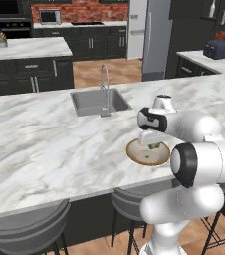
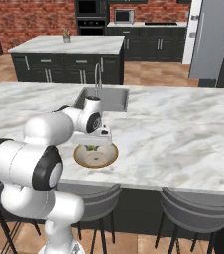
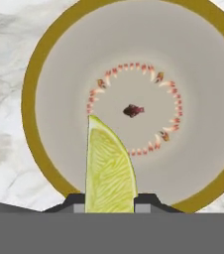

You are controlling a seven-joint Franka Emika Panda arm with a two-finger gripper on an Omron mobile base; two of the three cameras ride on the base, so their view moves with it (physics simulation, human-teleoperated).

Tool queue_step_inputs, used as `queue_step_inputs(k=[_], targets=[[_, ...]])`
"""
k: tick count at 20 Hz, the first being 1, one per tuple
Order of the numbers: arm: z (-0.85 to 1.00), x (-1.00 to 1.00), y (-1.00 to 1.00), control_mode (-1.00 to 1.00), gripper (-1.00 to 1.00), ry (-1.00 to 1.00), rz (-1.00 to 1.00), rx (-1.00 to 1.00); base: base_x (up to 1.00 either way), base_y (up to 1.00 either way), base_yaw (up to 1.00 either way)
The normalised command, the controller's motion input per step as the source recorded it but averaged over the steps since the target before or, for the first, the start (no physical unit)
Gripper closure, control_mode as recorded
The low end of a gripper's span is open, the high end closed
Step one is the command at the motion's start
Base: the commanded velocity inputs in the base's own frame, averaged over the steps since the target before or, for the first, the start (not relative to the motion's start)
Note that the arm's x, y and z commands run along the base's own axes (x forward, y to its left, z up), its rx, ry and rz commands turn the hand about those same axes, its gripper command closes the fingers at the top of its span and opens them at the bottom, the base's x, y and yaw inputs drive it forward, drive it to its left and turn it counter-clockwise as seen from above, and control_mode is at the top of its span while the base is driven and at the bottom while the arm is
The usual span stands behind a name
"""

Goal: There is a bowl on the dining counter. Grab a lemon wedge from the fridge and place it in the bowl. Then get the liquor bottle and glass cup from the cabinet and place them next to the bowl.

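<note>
The bowl is a shallow grey dish with a gold rim, standing near the front edge of the marble dining counter. My gripper hangs just above it, pointing down. In the hand view my gripper is shut on the lemon wedge, a yellow-green slice that sticks out over the bowl's inside. The wedge shows as a small green spot under the hand. The glass cup is out of view.
A sink with a tall faucet sits in the counter behind the bowl. Grey stools stand under the counter's front edge. The fridge stands across the aisle, with a toaster on the side counter.
</note>
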Motion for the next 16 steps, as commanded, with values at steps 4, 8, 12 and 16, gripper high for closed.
queue_step_inputs(k=[4,8,12,16], targets=[[-0.44,0.0,0.0,-1.0,1.0,0.0,0.0,0.0,0.0,0.0,0.0],[-0.39,0.0,0.0,-1.0,1.0,0.0,0.0,0.0,0.0,0.0,0.0],[-0.11,0.0,0.0,-1.0,-1.0,0.0,0.0,0.0,0.0,0.0,0.0],[0.01,0.01,0.0,-1.0,-1.0,-0.01,0.0,0.0,0.0,0.0,0.0]])
